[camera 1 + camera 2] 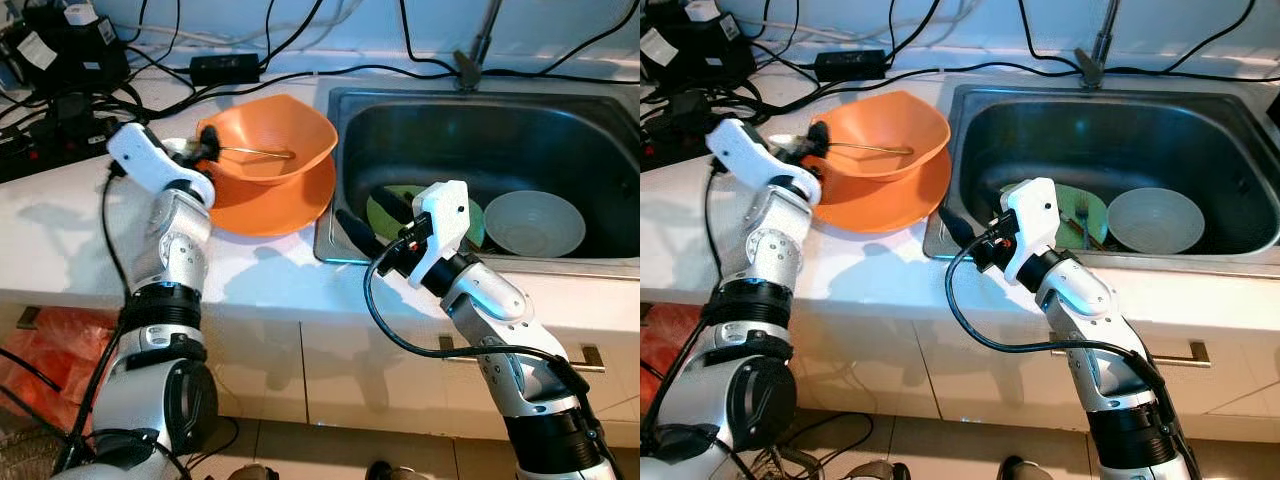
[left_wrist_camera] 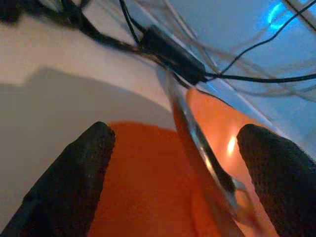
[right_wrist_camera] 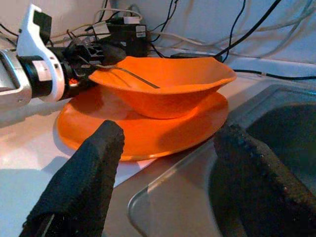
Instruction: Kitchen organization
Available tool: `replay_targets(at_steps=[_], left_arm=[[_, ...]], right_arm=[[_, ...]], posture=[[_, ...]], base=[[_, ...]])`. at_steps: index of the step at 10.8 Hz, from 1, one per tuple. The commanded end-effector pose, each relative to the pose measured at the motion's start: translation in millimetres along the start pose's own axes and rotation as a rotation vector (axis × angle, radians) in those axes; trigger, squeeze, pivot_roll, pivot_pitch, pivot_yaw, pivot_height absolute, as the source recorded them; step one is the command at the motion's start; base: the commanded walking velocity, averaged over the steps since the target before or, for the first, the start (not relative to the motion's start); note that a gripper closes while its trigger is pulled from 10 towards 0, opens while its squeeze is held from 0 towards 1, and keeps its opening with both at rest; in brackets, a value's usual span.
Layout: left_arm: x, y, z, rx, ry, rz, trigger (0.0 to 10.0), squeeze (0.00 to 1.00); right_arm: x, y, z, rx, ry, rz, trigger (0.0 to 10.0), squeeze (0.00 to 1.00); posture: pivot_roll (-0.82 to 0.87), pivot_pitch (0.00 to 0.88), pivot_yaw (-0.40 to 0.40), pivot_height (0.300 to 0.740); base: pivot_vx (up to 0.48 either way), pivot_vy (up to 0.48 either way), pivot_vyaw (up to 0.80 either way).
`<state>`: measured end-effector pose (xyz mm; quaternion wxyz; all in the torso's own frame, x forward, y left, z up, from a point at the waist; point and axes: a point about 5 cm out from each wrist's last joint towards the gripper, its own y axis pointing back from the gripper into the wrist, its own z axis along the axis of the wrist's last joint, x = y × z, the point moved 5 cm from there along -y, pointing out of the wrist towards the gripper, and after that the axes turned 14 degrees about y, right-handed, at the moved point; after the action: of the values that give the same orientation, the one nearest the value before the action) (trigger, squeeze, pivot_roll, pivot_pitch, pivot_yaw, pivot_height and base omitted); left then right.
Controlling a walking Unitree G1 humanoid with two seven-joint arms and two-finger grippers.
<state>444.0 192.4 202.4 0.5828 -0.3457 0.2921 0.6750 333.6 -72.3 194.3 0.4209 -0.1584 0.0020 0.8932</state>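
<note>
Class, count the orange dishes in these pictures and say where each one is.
2. An orange plate lies on the counter left of the sink; an orange bowl sits on that plate.

Glossy orange plastic bowl [image 1: 268, 140] and plate [image 1: 270, 205]; thin shiny metal spoon [image 1: 255, 152]; brushed steel sink [image 1: 480, 140]; smooth white bench [image 1: 60, 230]; matt black rough claw fingers [image 3: 79, 182].

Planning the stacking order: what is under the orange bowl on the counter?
The orange bowl sits on an orange plate on the white counter. The plate's middle is covered by the bowl.
</note>
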Motion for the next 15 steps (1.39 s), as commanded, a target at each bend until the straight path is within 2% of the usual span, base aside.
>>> replay_targets(at_steps=[1, 2, 3, 4, 9, 15], left_arm=[[-3.8, -1.6, -6.6, 0.042, 0.049, -0.007, 10.0, 0.0], [-3.5, -1.8, -7.5, 0.046, 0.076, -0.004, 10.0, 0.0], [-3.3, -2.3, -5.9, 0.041, 0.083, -0.007, 1.1, 0.0], [-3.3, -2.4, -5.4, 0.042, 0.089, -0.01, 0.0, 0.0], [-6.4, -2.6, 5.4, 0.0, 0.101, -0.022, 0.0, 0.0], [-7.2, -2.9, 6.8, -0.002, 0.106, -0.028, 0.0, 0.0]], right_arm=[[5.7, -0.6, 9.0, -0.024, 0.012, 0.037, 10.0, 0.0], [8.9, 0.4, 10.3, -0.029, 0.005, 0.059, 10.0, 0.0], [13.7, 2.7, 11.0, -0.03, -0.001, 0.098, 10.0, 0.0], [17.2, 4.6, 11.2, -0.029, -0.005, 0.13, 10.0, 0.0], [17.9, 5.2, 10.8, -0.027, -0.001, 0.142, 10.0, 0.0], [16.5, 2.3, 11.2, -0.037, 0.006, 0.12, 10.0, 0.0]], posture=[[0.01, 0.116, 0.044, 0.74], [0.01, 0.117, 0.045, 0.74], [0.01, 0.116, 0.043, 0.74], [0.01, 0.117, 0.041, 0.74], [0.01, 0.112, 0.04, 0.74], [0.01, 0.109, 0.041, 0.74]], base=[[0.0, 0.0, 0.0], [0.0, 0.0, 0.0], [0.0, 0.0, 0.0], [0.0, 0.0, 0.0], [0.0, 0.0, 0.0], [0.0, 0.0, 0.13]])
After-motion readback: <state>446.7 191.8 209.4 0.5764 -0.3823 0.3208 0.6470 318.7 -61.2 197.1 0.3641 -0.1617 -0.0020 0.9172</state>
